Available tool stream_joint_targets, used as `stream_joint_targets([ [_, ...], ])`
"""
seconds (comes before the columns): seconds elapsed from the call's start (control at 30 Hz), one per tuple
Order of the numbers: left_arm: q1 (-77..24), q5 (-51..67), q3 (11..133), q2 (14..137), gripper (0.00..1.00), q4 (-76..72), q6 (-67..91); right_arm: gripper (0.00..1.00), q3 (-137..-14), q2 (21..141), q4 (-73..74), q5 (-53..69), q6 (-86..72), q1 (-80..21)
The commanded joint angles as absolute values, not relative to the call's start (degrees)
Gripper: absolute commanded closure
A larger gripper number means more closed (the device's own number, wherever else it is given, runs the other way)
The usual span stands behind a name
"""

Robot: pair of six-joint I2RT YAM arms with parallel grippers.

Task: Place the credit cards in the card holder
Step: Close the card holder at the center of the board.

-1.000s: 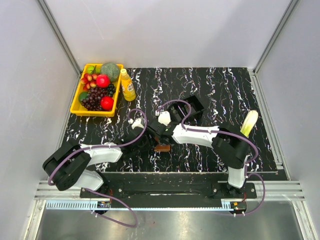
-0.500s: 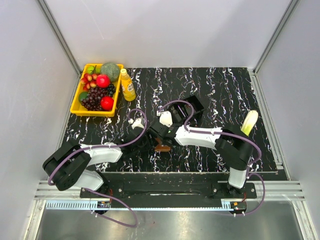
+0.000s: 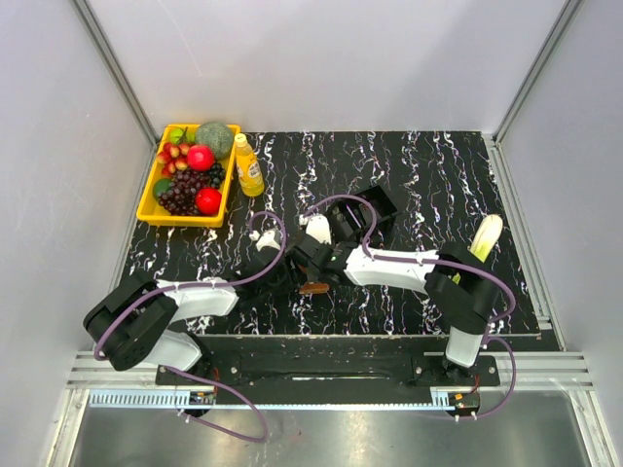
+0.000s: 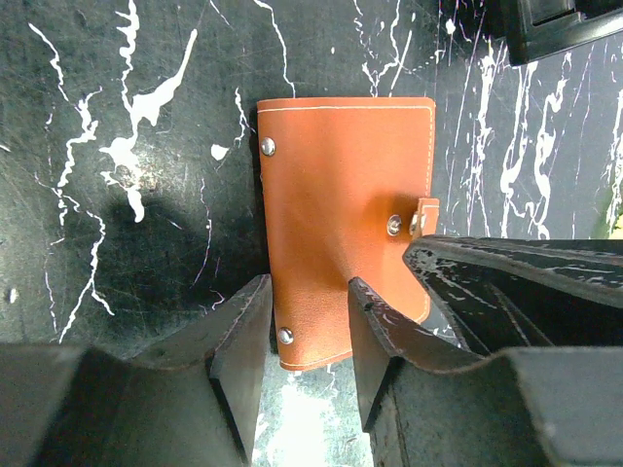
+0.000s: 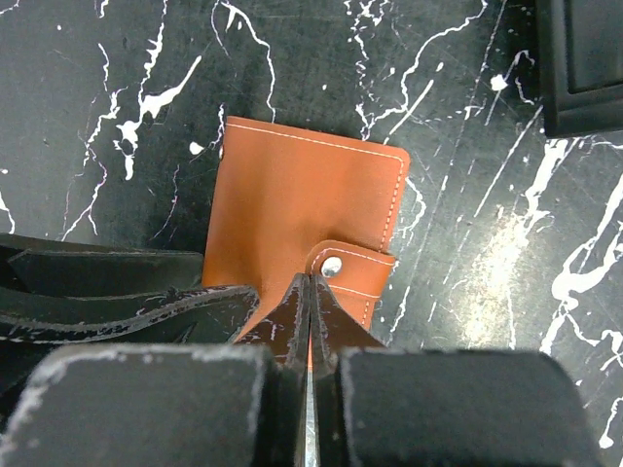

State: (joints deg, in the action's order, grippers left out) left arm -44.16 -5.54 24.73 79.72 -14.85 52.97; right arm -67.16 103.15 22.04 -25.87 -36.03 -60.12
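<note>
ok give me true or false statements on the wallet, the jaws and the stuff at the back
1. The flat brown leather card holder lies on the black marbled table. True.
2. The right jaws are wide open. False: they are pressed together by the holder's snap strap.
3. The left jaws show a gap, with the holder's leather visible between them. True.
4. A credit card sticks out of the holder. False: no card shows in any view.
5. The orange-filled bottle lies inside the yellow plastic fruit tray. False: it stands on the table beside the tray.
</note>
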Motion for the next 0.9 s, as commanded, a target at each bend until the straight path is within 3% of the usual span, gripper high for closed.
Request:
stream_joint_targets([
  [0.0,-43.77,-4.66,25.58,80.33,0.59,-18.54,52.91,1.00,-66.98,104.15,17.59,-23.29,-34.54,-60.82],
  [0.7,-43.42,-4.13,25.49,79.46,0.59,-18.11,52.03,1.00,-64.95,104.33,12.75,-17.24,-31.64,-58.19],
  [0.73,-43.42,-4.30,25.40,79.19,0.59,-18.02,52.12,0.96,-65.30,104.24,13.01,-16.70,-31.29,-58.18],
  [0.83,-43.33,-5.01,25.75,77.18,0.59,-16.62,51.77,0.73,-62.25,100.21,10.91,-16.17,-31.37,-58.18],
  [0.87,-43.24,-5.62,25.93,76.21,0.59,-15.74,51.51,0.71,-61.01,98.72,10.12,-17.65,-31.64,-58.10],
])
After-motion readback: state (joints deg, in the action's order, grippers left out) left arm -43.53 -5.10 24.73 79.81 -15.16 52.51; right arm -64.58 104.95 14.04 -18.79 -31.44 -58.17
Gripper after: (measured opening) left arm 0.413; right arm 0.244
